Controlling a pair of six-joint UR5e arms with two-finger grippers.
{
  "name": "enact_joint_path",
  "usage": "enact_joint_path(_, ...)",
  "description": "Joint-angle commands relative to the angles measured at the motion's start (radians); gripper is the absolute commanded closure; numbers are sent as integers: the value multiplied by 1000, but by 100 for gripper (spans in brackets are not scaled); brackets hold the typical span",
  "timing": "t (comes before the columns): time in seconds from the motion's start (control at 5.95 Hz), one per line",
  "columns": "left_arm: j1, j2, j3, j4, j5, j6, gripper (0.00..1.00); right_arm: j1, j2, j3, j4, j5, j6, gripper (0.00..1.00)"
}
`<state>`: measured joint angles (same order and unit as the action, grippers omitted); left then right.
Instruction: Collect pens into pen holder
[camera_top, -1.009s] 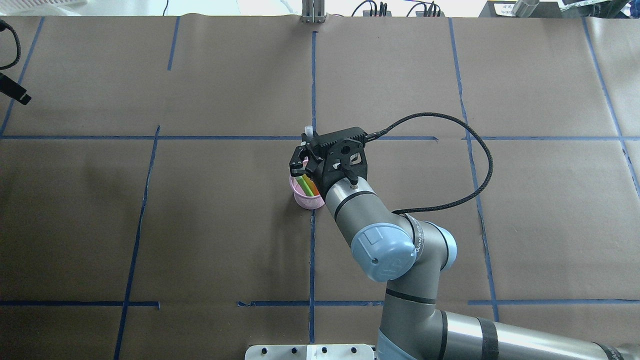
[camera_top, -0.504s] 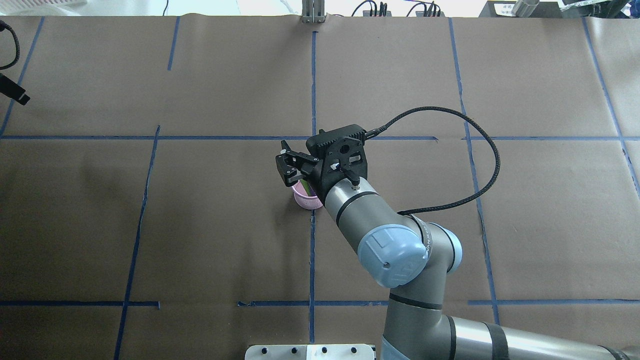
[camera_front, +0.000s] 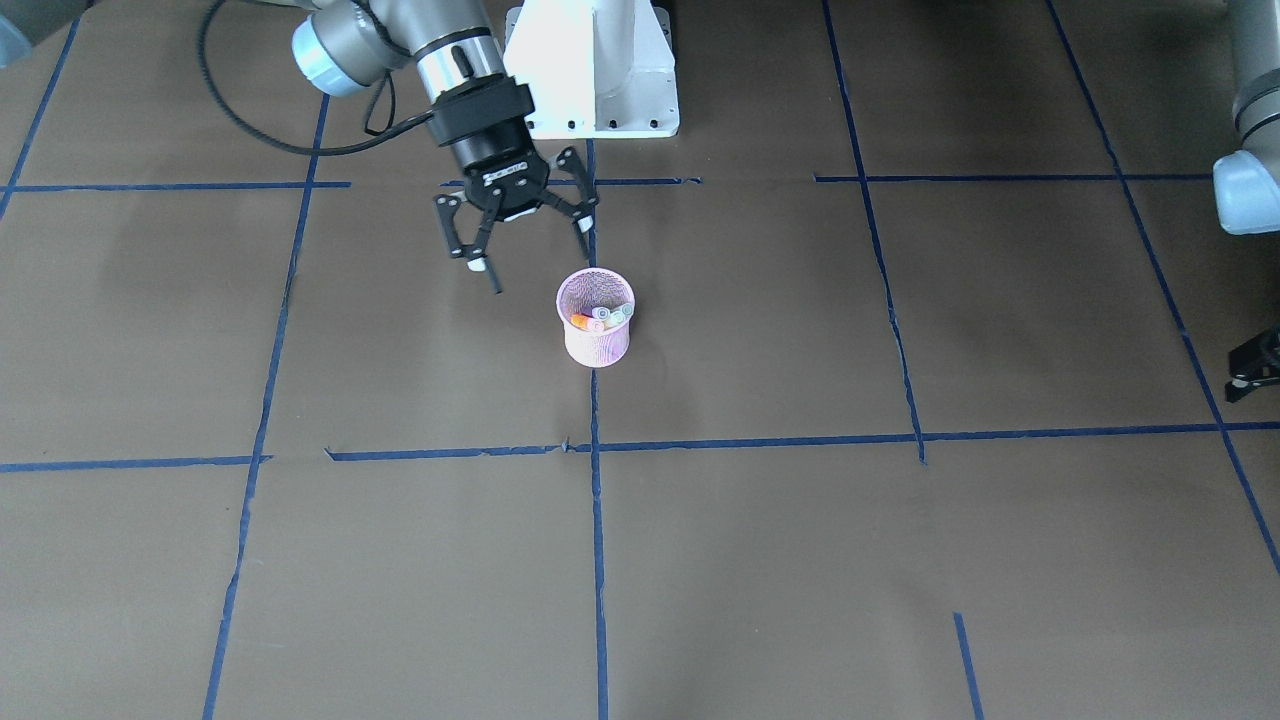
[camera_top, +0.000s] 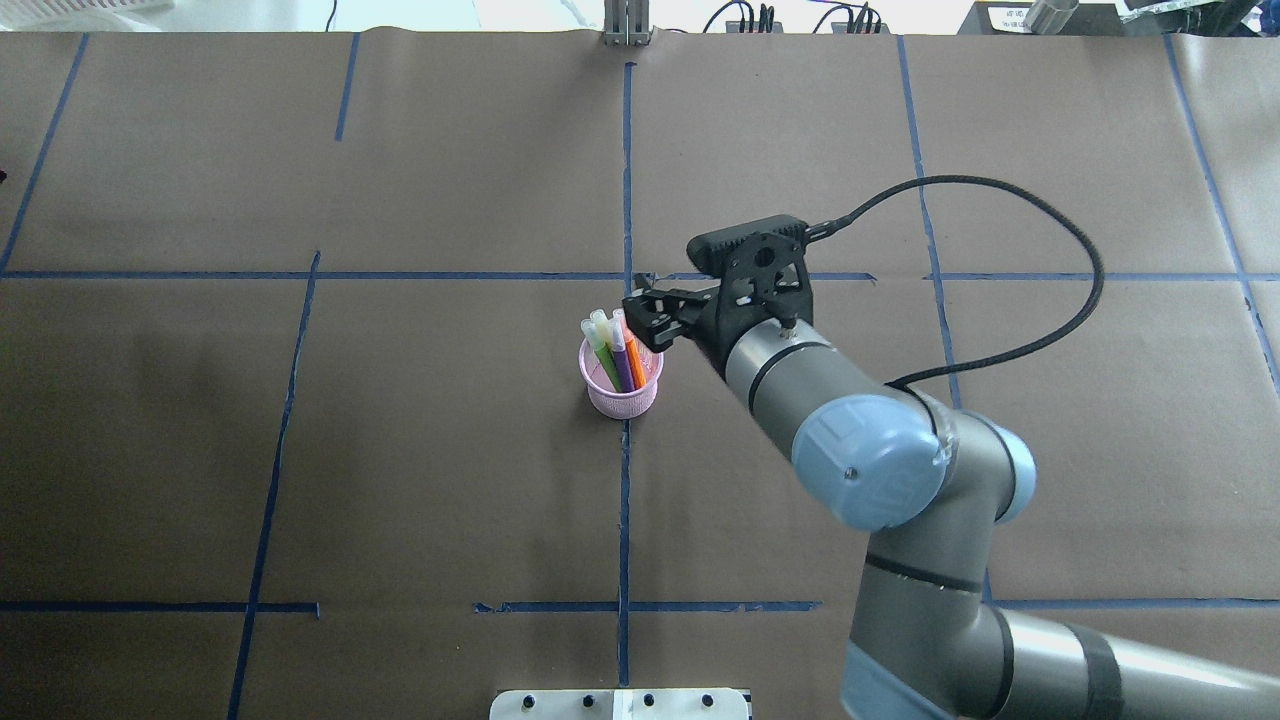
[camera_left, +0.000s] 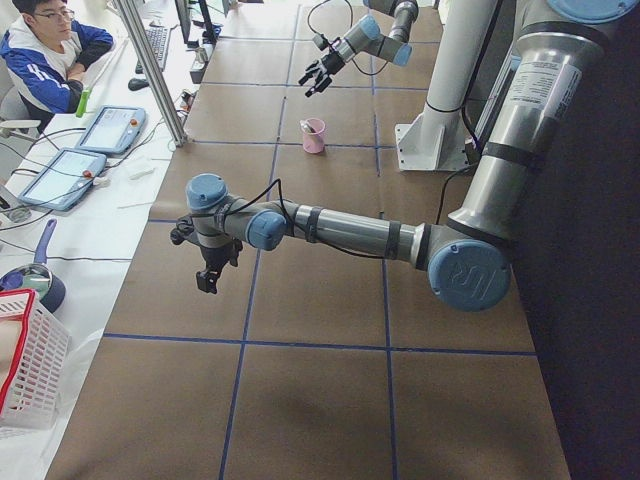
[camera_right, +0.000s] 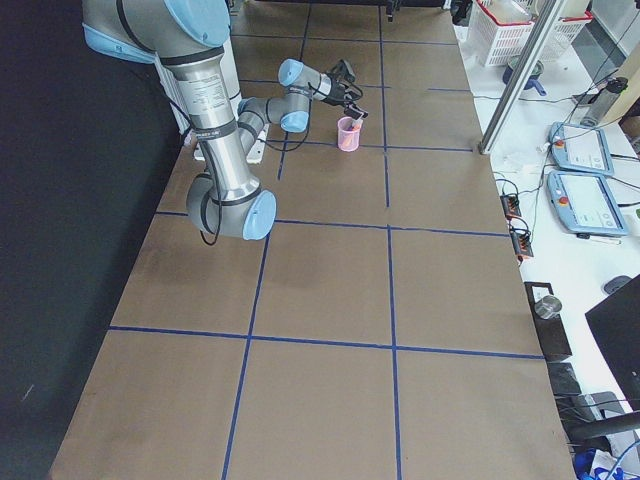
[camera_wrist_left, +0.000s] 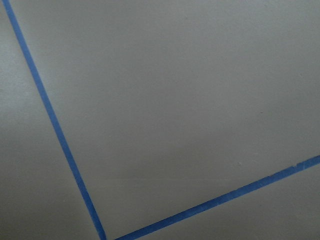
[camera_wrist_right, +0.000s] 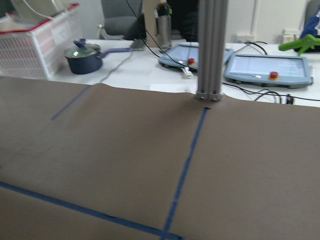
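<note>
The pink mesh pen holder (camera_top: 622, 398) stands at the table's middle, on the blue centre line. Four pens lean in it, pale caps up, among them green (camera_top: 606, 362), purple (camera_top: 622, 365) and orange (camera_top: 636, 362). The front-facing view shows the pen holder (camera_front: 595, 345) from above, with the orange pen (camera_front: 580, 322) inside. My right gripper (camera_front: 533, 245) hangs open and empty, raised, beside the holder on the robot's side. From overhead the right gripper (camera_top: 642, 318) sits just right of the pens. My left gripper (camera_front: 1255, 372) hangs open over the table.
Blue tape lines (camera_top: 626, 180) divide the brown paper table top. The robot's white base (camera_front: 592, 70) stands behind the holder. At the table's far end are a metal post (camera_wrist_right: 210, 50), tablets, a pot and a white basket. A person sits there.
My right gripper, over the holder a second ago with a pen, opened and drew back to the right. The purple pen now stands in the holder. The left gripper left the overhead view.
</note>
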<state>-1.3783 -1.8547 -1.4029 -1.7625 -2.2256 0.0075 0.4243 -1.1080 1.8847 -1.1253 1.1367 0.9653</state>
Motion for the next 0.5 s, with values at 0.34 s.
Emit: enact_joint_path(0.34,-172,8,167,-2,-6,0,0,662,-192,-36,-439,810,-421,0)
